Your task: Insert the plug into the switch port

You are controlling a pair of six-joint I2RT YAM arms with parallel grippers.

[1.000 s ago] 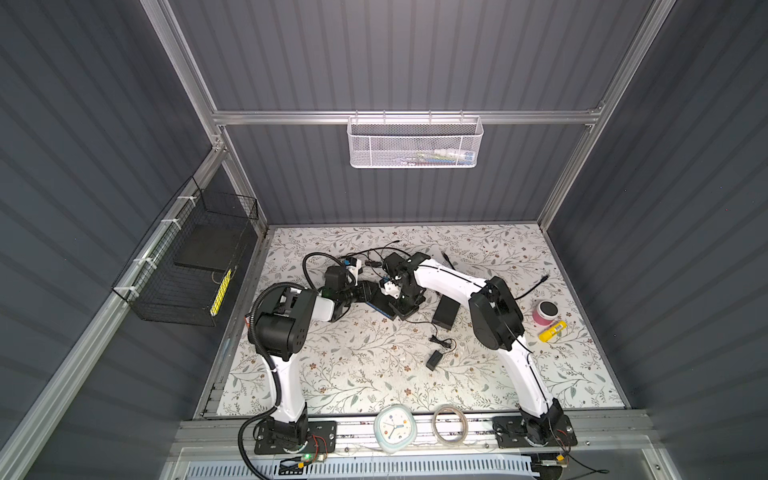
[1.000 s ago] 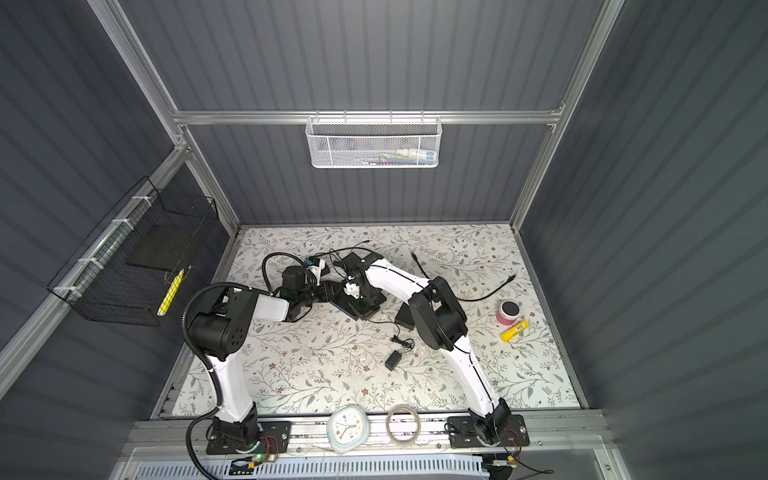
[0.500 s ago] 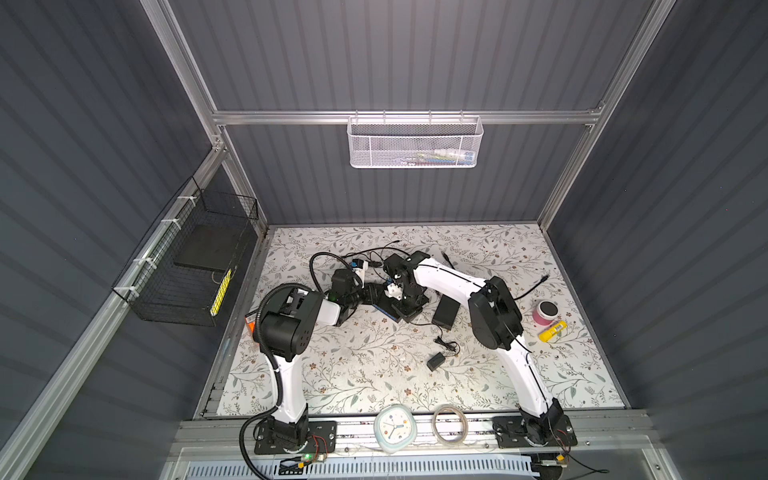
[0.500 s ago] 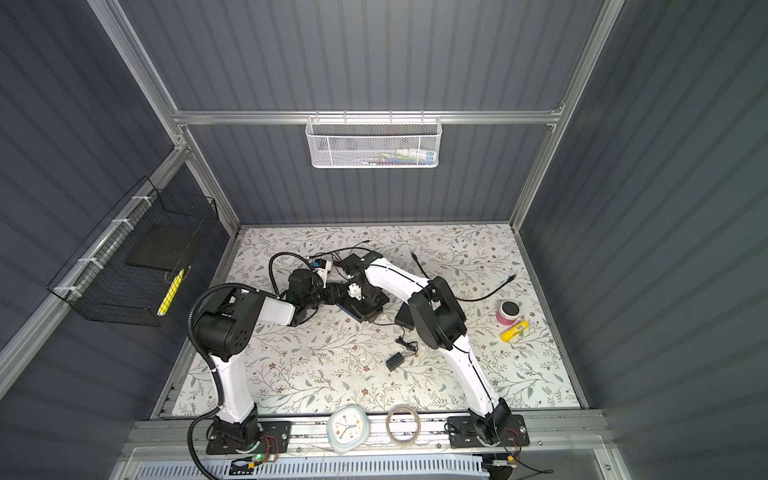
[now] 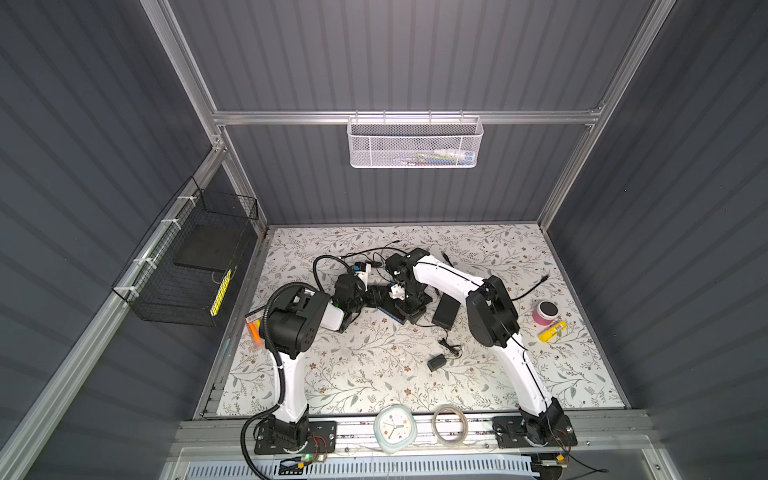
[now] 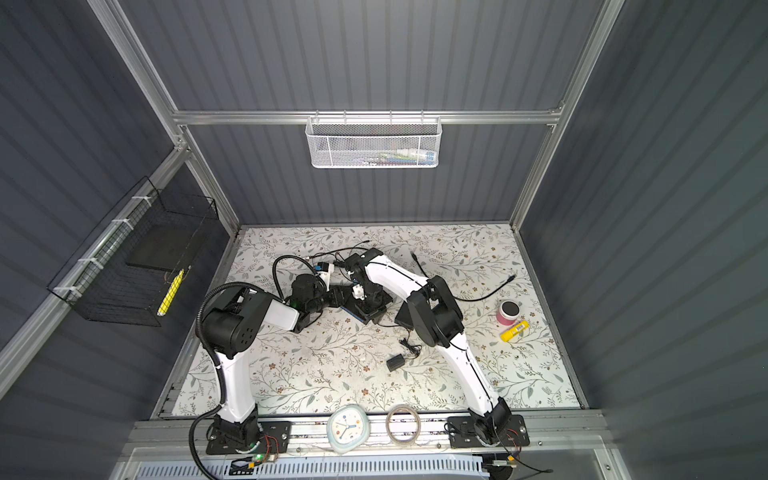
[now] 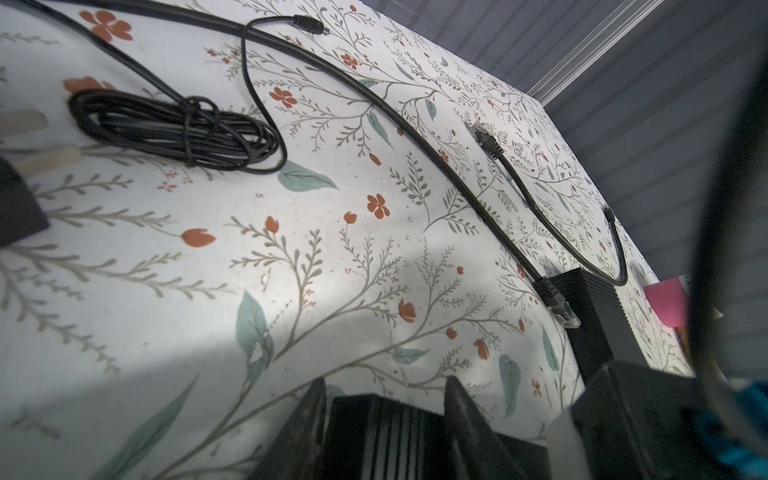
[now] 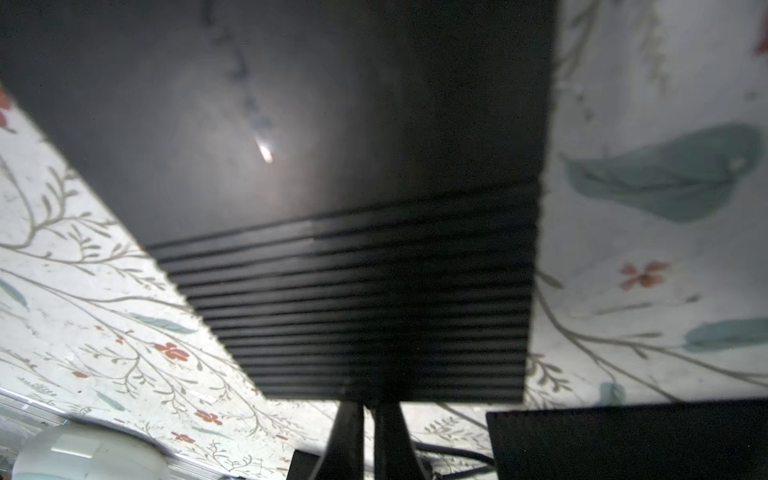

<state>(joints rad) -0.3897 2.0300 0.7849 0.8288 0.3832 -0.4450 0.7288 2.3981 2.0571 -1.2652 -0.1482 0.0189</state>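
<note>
At the centre of the worktop (image 5: 374, 365), the left hand (image 7: 385, 384) clamps the switch box (image 8: 332, 124) from 9 o'clock and the clenched right hand (image 8: 369, 411) holds the power adapter's plug at it, apparently working the plug toward its unseen port.

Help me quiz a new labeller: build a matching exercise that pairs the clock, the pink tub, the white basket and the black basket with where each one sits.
Things:
1. clock
2. pink tub
3. white basket
4. black basket

Places:
A. hung on the back wall
B. on the table, by a yellow tube
C. hung on the left wall
D. on the front rail, by a tape roll

Pairs: 1-D, 2-B, 3-A, 4-C
</note>
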